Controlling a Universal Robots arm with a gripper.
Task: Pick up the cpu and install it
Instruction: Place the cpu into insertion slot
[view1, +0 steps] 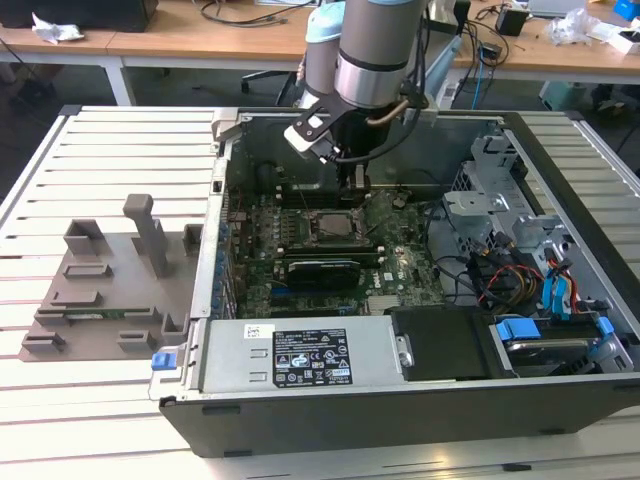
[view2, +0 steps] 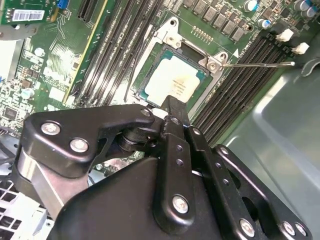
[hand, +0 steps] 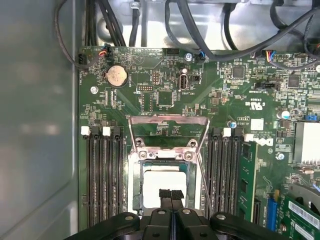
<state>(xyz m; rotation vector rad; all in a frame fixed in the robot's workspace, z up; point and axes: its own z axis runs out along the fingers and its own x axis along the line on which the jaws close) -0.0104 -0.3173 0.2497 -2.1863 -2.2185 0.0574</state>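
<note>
The cpu (view2: 172, 82), a small square chip with a pale silver top, lies flat inside the motherboard socket (hand: 167, 156). The socket's metal load plate (hand: 168, 127) is swung up and its thin lever (view2: 257, 64) stands out to the side. My gripper (hand: 171, 194) hovers just over one edge of the cpu (hand: 155, 182), its two black fingertips pressed together with nothing between them. In the exterior view the gripper (view1: 355, 182) reaches down into the open computer case (view1: 560, 135), just behind the cpu (view1: 335, 228).
Memory slots (hand: 102, 170) flank the socket on both sides. A black card (view1: 322, 270) lies in front of it. Cables (view1: 500, 275) and drive bays (view1: 545, 245) crowd the exterior view's right. A grey fixture (view1: 110, 275) sits left of the case, whose metal wall (view2: 280, 115) stands close by.
</note>
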